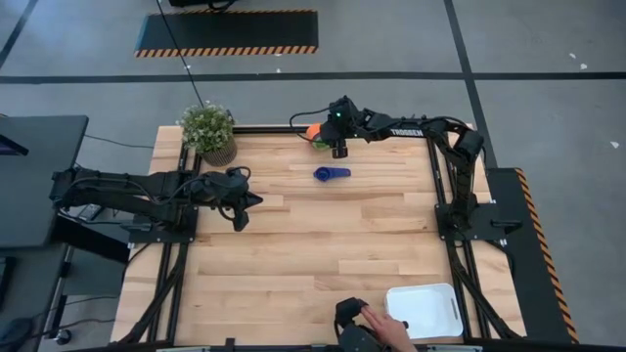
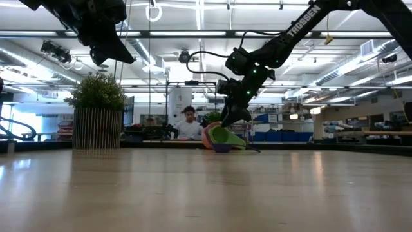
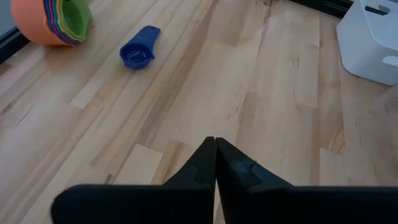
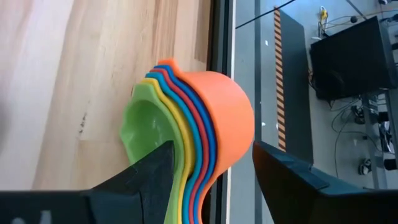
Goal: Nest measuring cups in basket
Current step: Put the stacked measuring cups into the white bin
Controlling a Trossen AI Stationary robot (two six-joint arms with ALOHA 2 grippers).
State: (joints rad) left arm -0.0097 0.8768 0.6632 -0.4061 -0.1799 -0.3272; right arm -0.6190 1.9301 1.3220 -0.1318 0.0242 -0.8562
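step: picking up stack (image 4: 186, 134) at far edge | right gripper (image 4: 211, 165) open, astride it | left gripper (image 3: 215, 163) closed, idle left | next: close, carry to basket (image 1: 423, 311)

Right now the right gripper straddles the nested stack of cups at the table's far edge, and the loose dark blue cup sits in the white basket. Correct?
Not quite. The right gripper does straddle the nested stack at the far edge, but the dark blue cup lies on the bare table, far from the white basket at the near edge. The high view shows it.
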